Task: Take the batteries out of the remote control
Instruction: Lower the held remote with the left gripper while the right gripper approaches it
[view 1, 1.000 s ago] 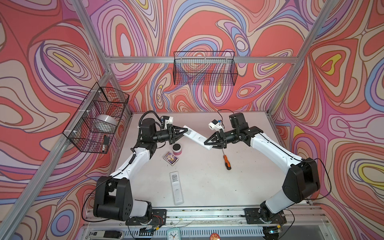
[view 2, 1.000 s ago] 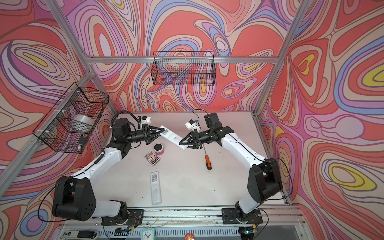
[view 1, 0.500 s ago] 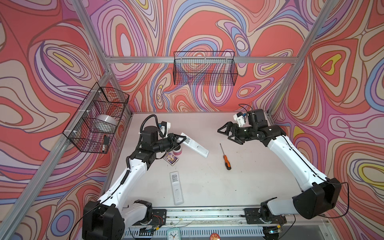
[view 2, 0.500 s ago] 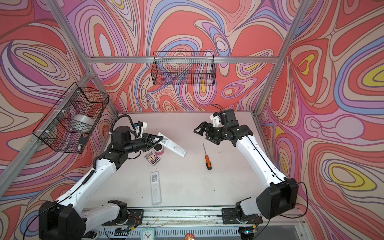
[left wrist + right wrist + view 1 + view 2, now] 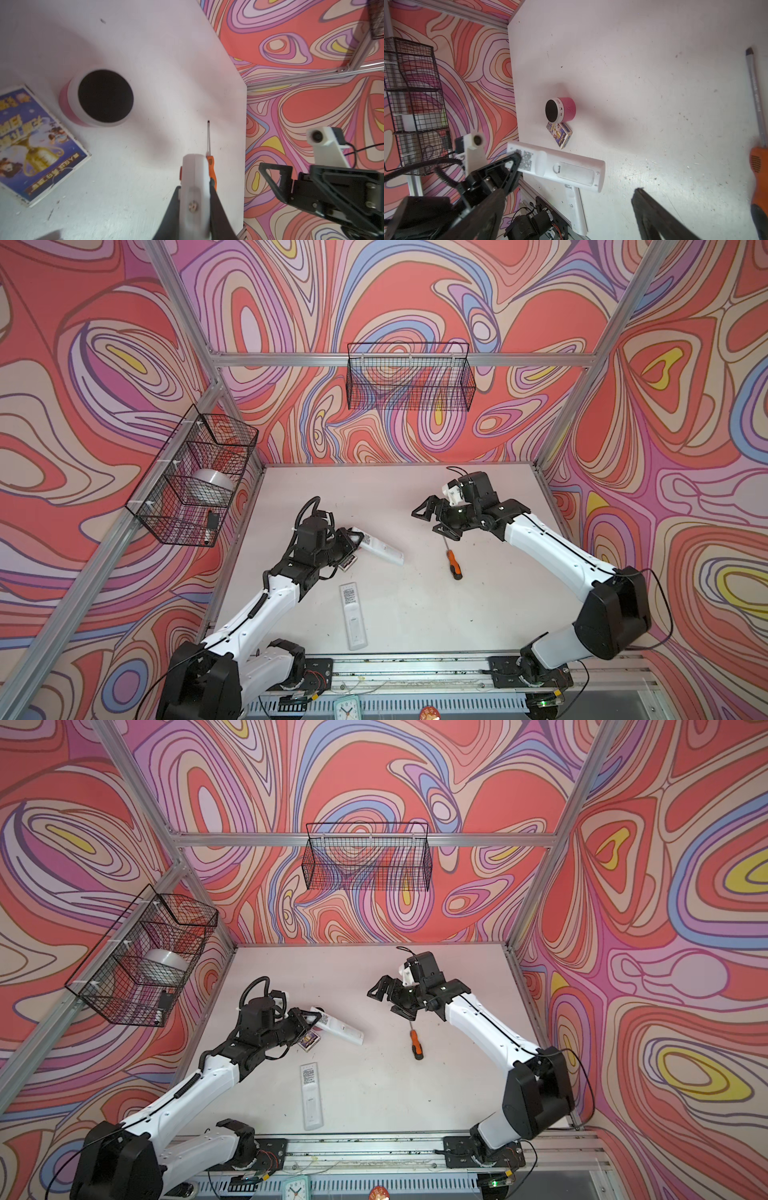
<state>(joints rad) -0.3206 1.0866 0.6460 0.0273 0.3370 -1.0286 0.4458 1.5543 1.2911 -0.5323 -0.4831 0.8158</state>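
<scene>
Remote control (image 5: 384,551) — one end half-hidden in left gripper (image 5: 356,540)

White, slim remote control (image 5: 380,549), back side up, with printed label near one end and battery cover (image 5: 576,173) shut in place toward the other. Clamped at the label end by left gripper (image 5: 356,537), slanting out over table (image 5: 415,614); free-end contact with surface unclear.
</scene>
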